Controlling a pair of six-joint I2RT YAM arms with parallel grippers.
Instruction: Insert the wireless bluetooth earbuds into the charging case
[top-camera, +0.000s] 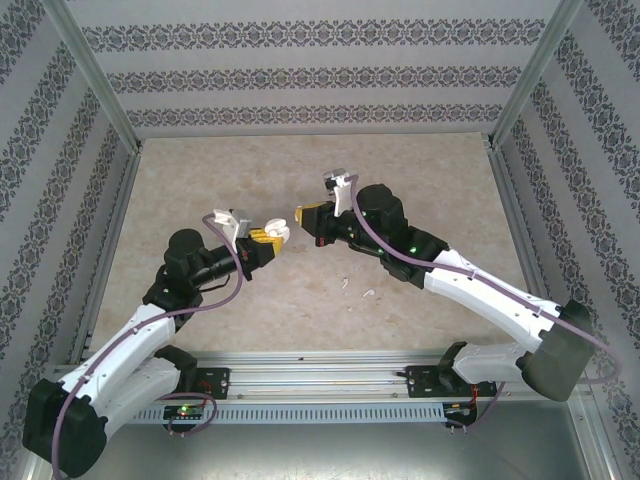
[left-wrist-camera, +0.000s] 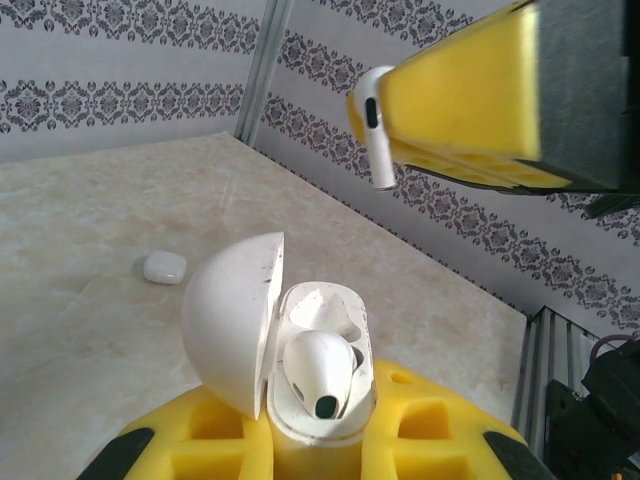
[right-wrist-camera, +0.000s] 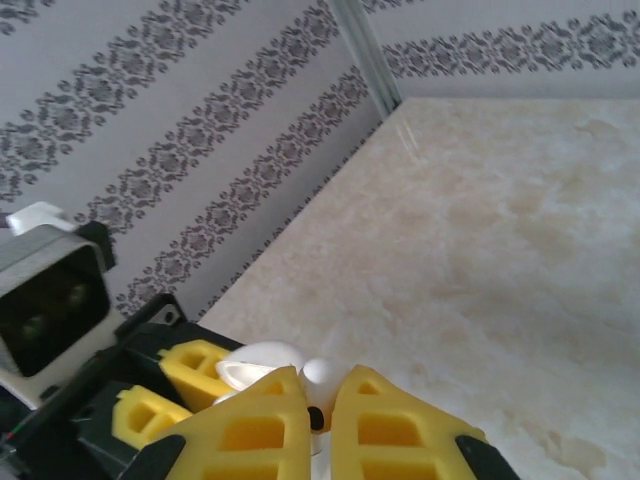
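Over table (top-camera: 300, 170), open case (left-wrist-camera: 235, 325) gripped, earbud (left-wrist-camera: 376, 140) pinched opposite

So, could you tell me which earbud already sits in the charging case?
The earbud nestled in the open case that the left gripper holds; another earbud hangs pinched in the right gripper, outside it.
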